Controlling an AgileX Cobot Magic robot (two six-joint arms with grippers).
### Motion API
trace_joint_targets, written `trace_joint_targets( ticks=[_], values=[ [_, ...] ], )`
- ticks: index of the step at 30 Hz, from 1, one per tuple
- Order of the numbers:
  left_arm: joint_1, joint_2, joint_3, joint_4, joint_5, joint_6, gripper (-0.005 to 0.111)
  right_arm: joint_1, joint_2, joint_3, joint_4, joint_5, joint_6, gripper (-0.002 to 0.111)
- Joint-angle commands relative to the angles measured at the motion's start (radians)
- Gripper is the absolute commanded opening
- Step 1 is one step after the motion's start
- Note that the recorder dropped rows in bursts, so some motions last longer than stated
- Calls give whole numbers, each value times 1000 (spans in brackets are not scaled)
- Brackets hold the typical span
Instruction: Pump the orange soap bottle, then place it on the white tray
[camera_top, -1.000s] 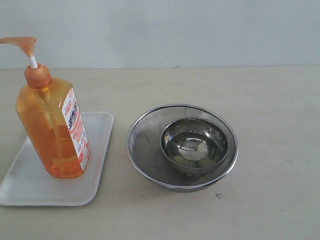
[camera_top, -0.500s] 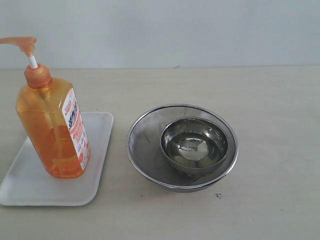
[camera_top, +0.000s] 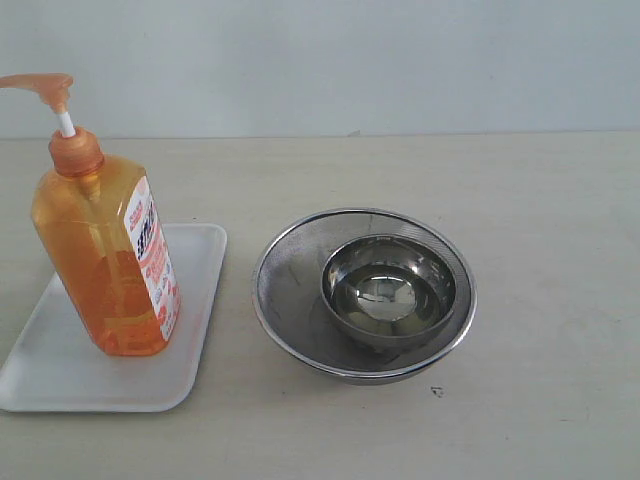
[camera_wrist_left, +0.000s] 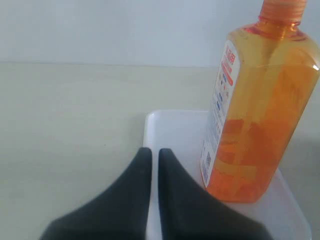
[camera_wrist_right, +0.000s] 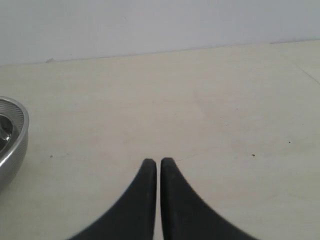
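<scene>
At my left pincer (camera_wrist_left: 151, 150): jaws pressed together, gripping nothing, tips by the edge of the white tray (camera_wrist_left: 172, 127).
At my right pincer (camera_wrist_right: 154, 161): jaws closed as well, empty, over bare table (camera_wrist_right: 225, 110).
Beside the left tips: I see the orange soap bottle (camera_wrist_left: 260, 115) standing upright on the tray, apart from the fingers.
Further out: steel strainer (camera_top: 285, 290) with a bowl (camera_top: 388, 292) inside, near the tray, not touching it.
</scene>
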Motion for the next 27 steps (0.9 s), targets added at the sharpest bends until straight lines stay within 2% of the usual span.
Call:
trace_joint_targets(
  ticks=[1, 27],
  values=[
    [-6, -1, 4, 2, 0, -6, 5, -7, -6, 0, -6, 8, -45, 0],
    [-6, -1, 4, 2, 0, -6, 5, -7, -6, 0, -2, 18, -10, 0]
  ],
)
